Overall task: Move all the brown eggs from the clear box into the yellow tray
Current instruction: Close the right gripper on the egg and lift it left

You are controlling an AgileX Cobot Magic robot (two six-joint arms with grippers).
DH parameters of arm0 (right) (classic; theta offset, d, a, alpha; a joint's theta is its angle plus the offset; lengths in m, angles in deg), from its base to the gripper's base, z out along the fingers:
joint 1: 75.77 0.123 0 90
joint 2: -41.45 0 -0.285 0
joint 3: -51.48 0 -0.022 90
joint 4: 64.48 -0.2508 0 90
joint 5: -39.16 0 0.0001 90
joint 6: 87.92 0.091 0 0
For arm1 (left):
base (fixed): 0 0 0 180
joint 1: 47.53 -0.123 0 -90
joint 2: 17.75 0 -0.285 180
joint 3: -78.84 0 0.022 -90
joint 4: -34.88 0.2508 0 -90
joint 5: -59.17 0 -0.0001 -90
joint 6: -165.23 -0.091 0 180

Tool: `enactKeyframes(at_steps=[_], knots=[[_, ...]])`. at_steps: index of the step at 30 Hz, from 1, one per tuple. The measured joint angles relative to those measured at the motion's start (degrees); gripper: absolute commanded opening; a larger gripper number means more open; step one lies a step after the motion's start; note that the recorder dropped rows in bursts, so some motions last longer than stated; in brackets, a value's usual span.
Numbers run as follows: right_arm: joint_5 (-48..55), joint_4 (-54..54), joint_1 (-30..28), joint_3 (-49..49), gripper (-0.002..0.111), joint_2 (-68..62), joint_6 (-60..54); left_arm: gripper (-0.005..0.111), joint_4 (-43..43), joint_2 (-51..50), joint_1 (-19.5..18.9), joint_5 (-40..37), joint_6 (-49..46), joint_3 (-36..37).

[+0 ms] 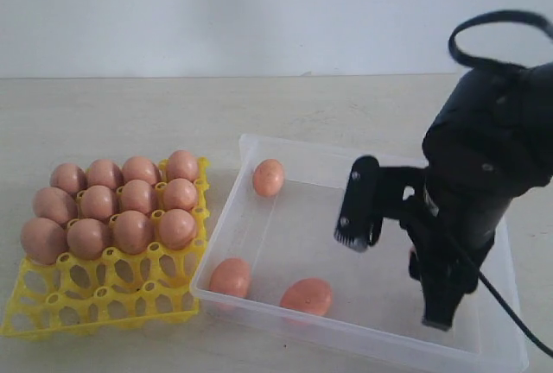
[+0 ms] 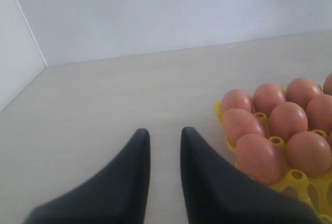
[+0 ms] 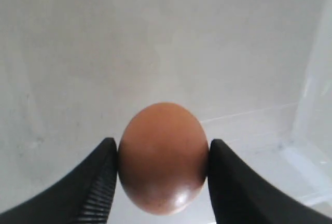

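Brown egg [image 3: 163,156], long axis across fingers [image 3: 96,182]

Counter [image 1: 130,110]: pale beige, matte. Directly on it: one yellow tray [image 1: 95,300] at left; one clear box [image 1: 294,239] just beside it at right, set askew.

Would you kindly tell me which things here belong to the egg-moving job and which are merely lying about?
Job: brown eggs, clear box, yellow tray, right tool gripping one.
Lying about: nothing; just the table and idle left tool.
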Motion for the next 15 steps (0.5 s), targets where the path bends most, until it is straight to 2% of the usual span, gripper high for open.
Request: enactKeyframes(at_steps=[7, 15], knots=[[-12.71, -1.35, 0.34, 0.88, 0.0, 8.1, 7.81, 0.022, 0.0, 0.0, 0.0, 0.0, 0.0, 0.0], [-32.99, -7.67, 5.41, 0.88, 0.0, 11.02, 12.12, 0.022, 0.0, 0.0, 0.0, 0.0, 0.0, 0.0]])
